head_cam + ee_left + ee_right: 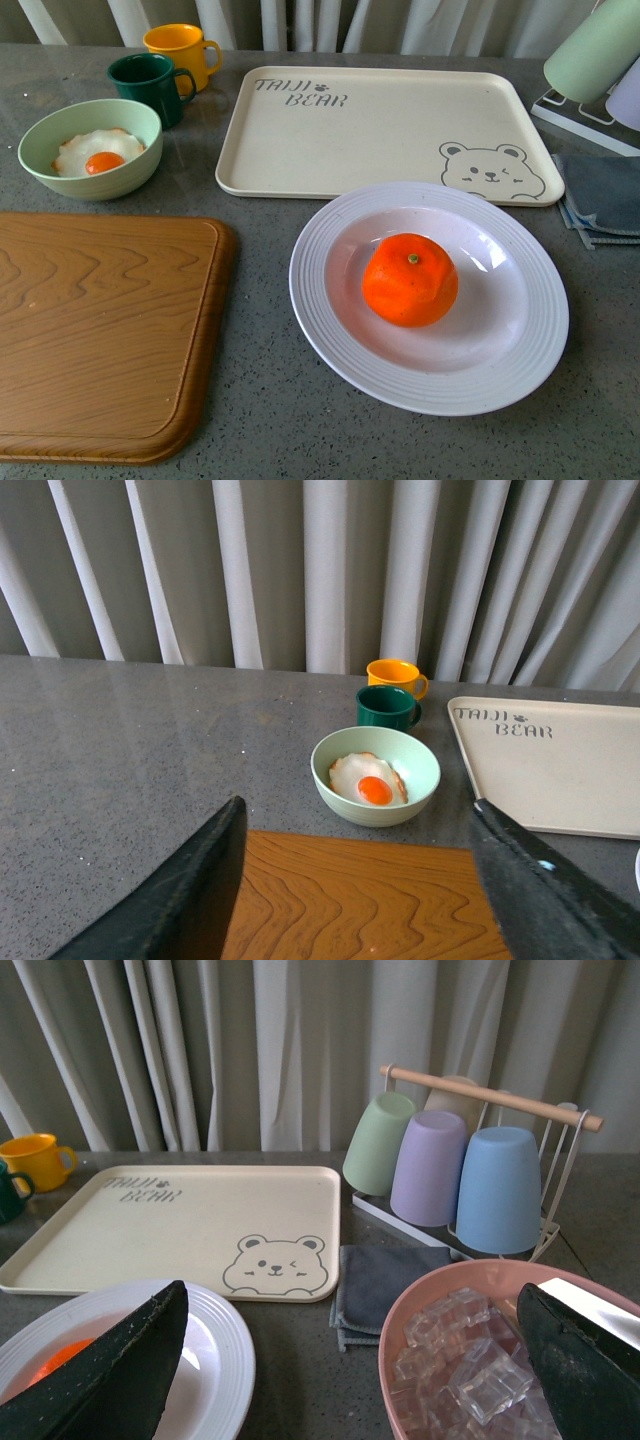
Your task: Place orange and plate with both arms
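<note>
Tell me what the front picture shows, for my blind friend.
An orange sits in the middle of a white plate on a grey table. Behind it lies a cream bear tray; to the left are a cutting board, a green bowl with a fried egg, a green mug and a yellow mug.

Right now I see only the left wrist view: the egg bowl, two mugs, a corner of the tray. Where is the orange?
Observer: The orange lies in the middle of the plate, stem dot up.
Operator: What stands behind the plate?
Observer: The bear-print tray. The plate's far rim is close to its near edge, but I cannot tell if they touch.
Operator: Is anything near the other arm?
Observer: Yes. The right wrist view shows a pink bowl of ice cubes close before the right gripper, which is open.
</note>
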Controlling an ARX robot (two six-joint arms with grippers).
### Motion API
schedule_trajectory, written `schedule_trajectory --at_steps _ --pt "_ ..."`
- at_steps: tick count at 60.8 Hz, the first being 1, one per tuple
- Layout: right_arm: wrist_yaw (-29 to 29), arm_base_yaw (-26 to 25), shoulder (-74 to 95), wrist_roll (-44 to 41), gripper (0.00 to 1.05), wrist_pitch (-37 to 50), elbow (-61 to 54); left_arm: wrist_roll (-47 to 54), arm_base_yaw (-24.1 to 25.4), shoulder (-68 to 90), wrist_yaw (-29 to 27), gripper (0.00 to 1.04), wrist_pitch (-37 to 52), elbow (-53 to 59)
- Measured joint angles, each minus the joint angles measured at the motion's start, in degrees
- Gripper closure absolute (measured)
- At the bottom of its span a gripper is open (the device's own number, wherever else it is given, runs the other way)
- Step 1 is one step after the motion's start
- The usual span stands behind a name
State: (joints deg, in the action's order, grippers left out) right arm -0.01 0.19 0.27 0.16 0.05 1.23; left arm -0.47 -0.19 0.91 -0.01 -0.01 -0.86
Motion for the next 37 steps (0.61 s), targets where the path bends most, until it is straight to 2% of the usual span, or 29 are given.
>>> schedule_trajectory --at_steps 8,18,20,22,25,27,32,37 --pt "0.0 0.0 0.0 0.0 0.09 0.0 0.0 0.0 0.0 0.0 0.0 0.07 0.0 0.0" --pt "0.0 0.0 0.2 0.0 0.09 0.0 0.0 0.1 0.0 0.0 0.0 0.09 0.0 0.0" --pt "-3.0 -0.7 2.2 1.7 0.09 -4.6 1.7 0.1 0.0 0.0 0.0 0.09 0.0 0.0" --pt "-6.6 -1.1 7.8 4.6 0.09 -14.1 5.6 0.1 0.0 0.0 0.0 0.09 0.0 0.0" --pt "-7.5 -0.2 16.1 8.4 0.09 -23.6 9.8 0.1 0.0 0.0 0.0 0.09 0.0 0.0" --pt "-7.0 1.0 19.9 11.3 0.09 -26.9 10.9 0.1 0.0 0.0 0.0 0.09 0.0 0.0" --pt "-5.0 4.5 25.5 16.2 0.09 -27.6 11.1 0.1 0.0 0.0 0.0 0.09 0.0 0.0" --pt "-1.6 8.8 29.7 21.6 0.09 -24.5 11.1 0.1 0.0 0.0 0.0 0.09 0.0 0.0"
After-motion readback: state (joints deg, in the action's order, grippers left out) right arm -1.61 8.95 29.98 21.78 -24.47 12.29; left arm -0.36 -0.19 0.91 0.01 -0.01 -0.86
